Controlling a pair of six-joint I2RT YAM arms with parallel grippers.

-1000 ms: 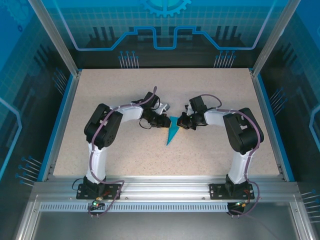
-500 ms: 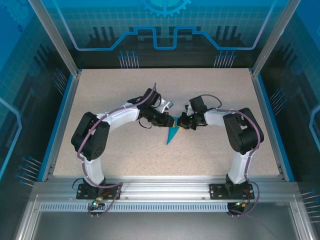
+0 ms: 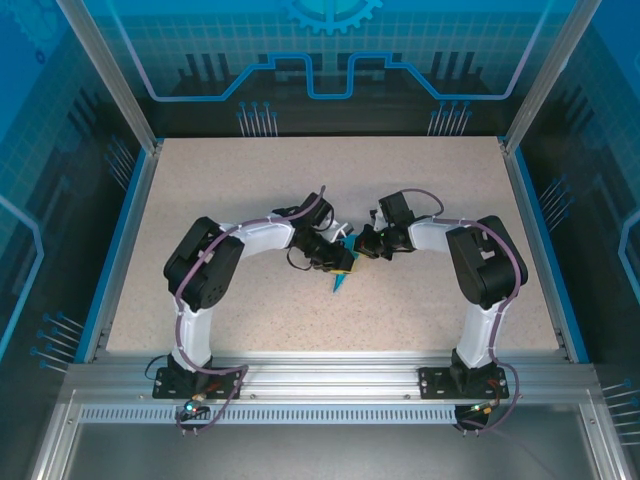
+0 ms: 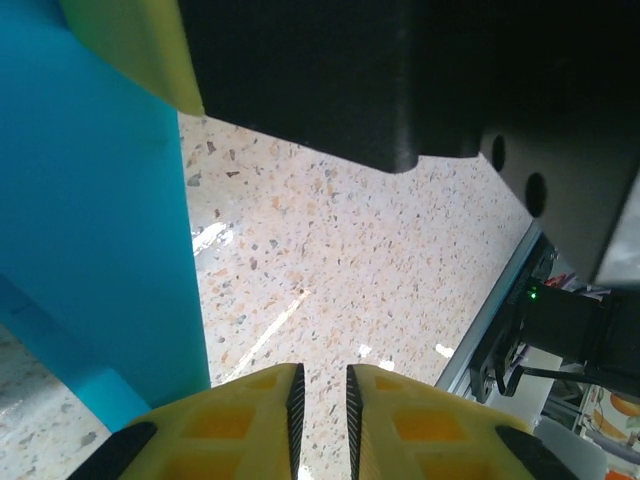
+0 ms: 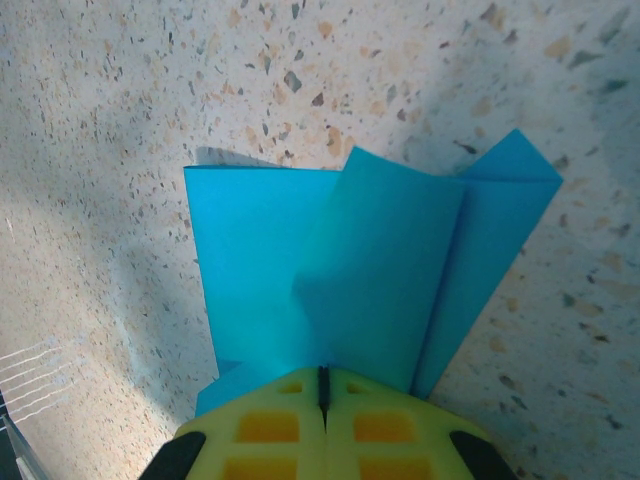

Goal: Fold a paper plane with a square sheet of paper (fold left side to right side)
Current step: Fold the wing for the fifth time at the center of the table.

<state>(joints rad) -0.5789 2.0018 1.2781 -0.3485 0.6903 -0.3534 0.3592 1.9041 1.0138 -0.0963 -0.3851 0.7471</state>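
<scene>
Teal paper, folded down to a slim dart with layered flaps: plane (image 3: 338,282) at the middle of the surface (image 3: 250,320), nose toward the near edge, wide tail at the far end. Pinned at that tail by the right gripper (image 5: 323,385), pads (image 5: 270,425) pressed together with no gap and the paper running straight up into the seam, one flap seemingly lifted off the surface and leaning to one side. Probably held this way to anchor the centre crease and keep the layers from springing apart during work on the left side. Left gripper (image 4: 320,390) low over the plane's middle, just beside the right one, yellow fingers (image 4: 230,420) a narrow slit apart with bare surface visible through the gap. Nothing clamped there; teal sheet passing outside one finger, close against it, contact hard to confirm. Likely set nearly closed to act as a blunt pusher or presser, ready to sweep the left flap over to the right or to flatten the fold line, rather than to grab. Main risk by this reading: thin paper buckling or sliding under a sideways push, hence the firm hold at the tail.
</scene>
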